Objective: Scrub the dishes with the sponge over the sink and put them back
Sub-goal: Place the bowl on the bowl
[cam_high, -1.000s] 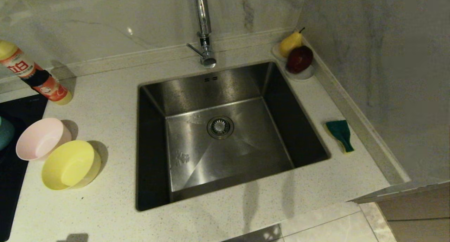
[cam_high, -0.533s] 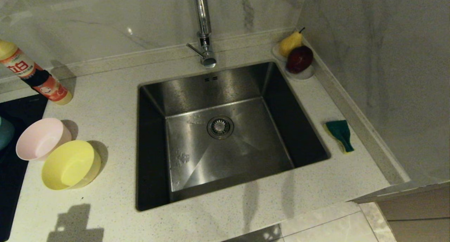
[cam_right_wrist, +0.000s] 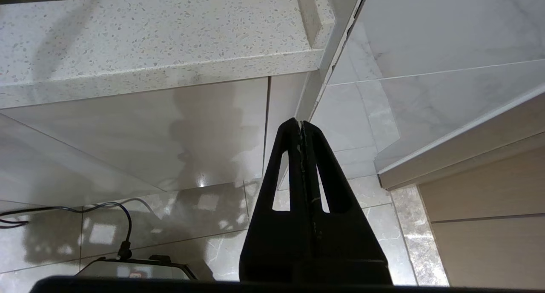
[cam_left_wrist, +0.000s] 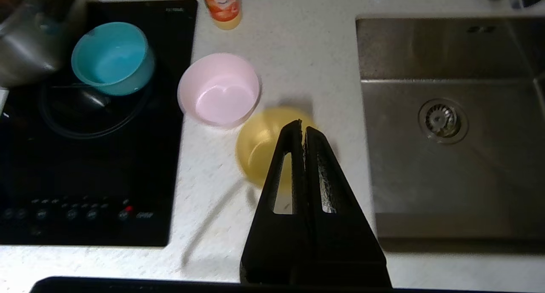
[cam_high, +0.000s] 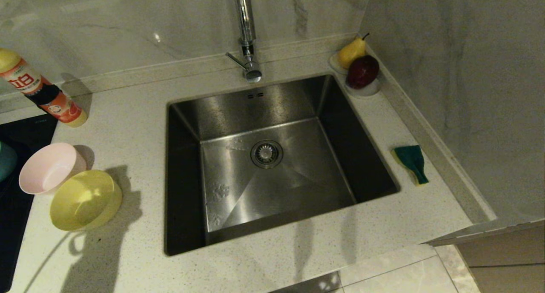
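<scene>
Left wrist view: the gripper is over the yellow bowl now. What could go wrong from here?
1. The left gripper is shut above the round yellow plastic bowl; descending like that would likely push the bowl rather than grip its rim.
2. The pale pink plastic bowl looks to be touching it, so a grasp on that side may knock it.
3. The green-faced yellow sponge lies beyond the square stainless steel sink, while the right gripper hangs below the counter.

Plainly a home kitchen: a steel sink (cam_high: 272,165) with chrome tap (cam_high: 247,33) sunk into a speckled stone counter (cam_high: 127,114), black induction hob (cam_left_wrist: 85,156) beside it (touch controls along one edge), marble-look wall tiles (cam_high: 127,24), fruit (cam_high: 362,69) in the corner.
</scene>
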Motion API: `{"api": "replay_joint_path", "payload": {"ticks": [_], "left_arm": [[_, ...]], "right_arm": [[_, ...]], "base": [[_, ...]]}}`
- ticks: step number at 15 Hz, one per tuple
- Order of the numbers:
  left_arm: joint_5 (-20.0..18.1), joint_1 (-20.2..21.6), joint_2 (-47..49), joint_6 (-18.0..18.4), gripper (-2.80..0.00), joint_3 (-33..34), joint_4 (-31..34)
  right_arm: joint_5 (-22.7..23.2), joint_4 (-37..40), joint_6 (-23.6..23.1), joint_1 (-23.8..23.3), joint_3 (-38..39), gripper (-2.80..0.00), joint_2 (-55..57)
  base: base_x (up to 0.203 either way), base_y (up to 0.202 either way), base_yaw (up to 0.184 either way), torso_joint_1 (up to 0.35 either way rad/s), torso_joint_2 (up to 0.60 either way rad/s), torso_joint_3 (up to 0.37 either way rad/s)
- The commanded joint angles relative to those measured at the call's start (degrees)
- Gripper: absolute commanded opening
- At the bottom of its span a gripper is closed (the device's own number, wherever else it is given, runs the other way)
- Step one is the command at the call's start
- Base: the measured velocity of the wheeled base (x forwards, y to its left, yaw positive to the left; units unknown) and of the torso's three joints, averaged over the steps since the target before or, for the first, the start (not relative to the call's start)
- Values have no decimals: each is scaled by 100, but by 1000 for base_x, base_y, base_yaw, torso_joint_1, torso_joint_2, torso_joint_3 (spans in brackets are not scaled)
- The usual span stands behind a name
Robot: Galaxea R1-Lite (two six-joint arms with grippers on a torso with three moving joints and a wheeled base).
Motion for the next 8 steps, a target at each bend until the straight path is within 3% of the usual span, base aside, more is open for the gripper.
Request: {"api": "replay_joint_path", "payload": {"ticks": [1,5,8], "left_arm": [[32,8,1547,-260,-280,-1163,599],[61,175,2994,-1080,-280,-2402,1269],[37,722,3969,-1494,-280,-2844,1347]], "right_arm": [[2,2,-5,-7,0,-280,7],[2,2,-5,-5,0,-280,7],[2,2,-5,-7,0,-280,7]], "base": [[0,0,0,0,0,0],[0,0,0,0,0,0],[0,0,0,0,0,0]]}}
